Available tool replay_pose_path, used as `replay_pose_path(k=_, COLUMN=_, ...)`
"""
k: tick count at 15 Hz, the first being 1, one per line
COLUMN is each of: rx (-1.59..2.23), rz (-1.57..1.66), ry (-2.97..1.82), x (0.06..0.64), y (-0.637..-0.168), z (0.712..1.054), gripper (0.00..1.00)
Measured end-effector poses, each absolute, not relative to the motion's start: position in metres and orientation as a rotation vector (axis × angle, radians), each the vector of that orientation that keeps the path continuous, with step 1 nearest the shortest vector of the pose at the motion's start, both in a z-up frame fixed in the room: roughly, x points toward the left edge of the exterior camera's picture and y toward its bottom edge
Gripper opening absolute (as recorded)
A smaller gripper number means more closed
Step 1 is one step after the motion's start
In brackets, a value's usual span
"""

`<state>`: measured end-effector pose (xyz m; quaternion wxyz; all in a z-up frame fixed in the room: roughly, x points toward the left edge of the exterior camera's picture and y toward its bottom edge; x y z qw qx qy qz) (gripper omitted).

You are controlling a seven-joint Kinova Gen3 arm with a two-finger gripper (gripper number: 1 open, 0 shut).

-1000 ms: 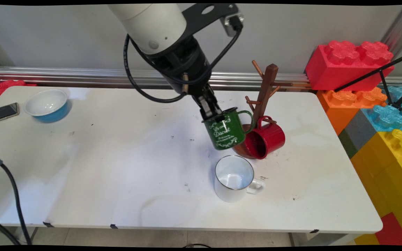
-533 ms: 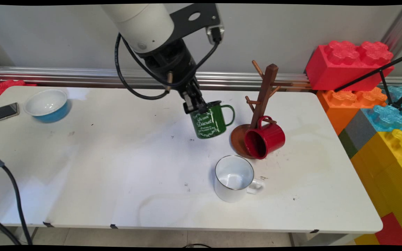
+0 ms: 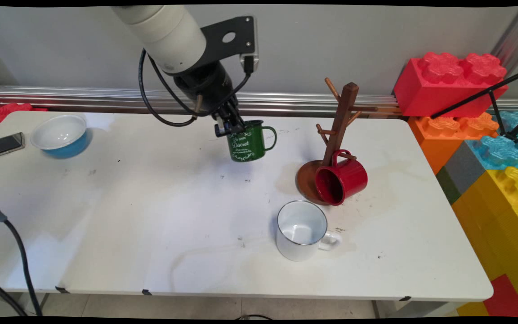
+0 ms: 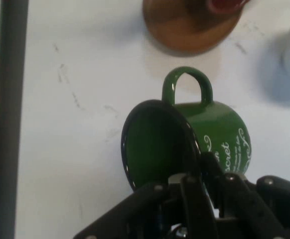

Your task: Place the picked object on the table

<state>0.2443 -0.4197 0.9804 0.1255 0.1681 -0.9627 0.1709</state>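
Note:
My gripper [image 3: 228, 127] [image 4: 197, 172] is shut on the rim of a green mug [image 3: 245, 143] [image 4: 185, 139] with white lettering, holding it above the table with its handle to the right. To its right stands a wooden mug tree [image 3: 341, 121] on a round base [image 4: 192, 22]. A red mug [image 3: 341, 180] hangs tilted from a low peg of the tree. A white mug [image 3: 301, 229] stands upright on the table nearer the front edge.
A blue bowl [image 3: 61, 135] with a white inside sits at the back left, a phone [image 3: 3, 145] beside it at the table's left edge. Large toy bricks [image 3: 450, 83] are stacked past the right edge. A black cable [image 3: 18, 256] hangs at the front left.
My gripper has carried the green mug down and to the left, away from the mug tree and the red mug, toward the back of the table. The other mugs have not moved.

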Motion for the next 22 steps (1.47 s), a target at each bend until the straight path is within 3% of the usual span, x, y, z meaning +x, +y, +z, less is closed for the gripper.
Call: replay_pose_path(k=22, rx=0.267, rz=0.717, ry=-2.806, x=0.29, y=-0.453, z=0.87, gripper=0.0)
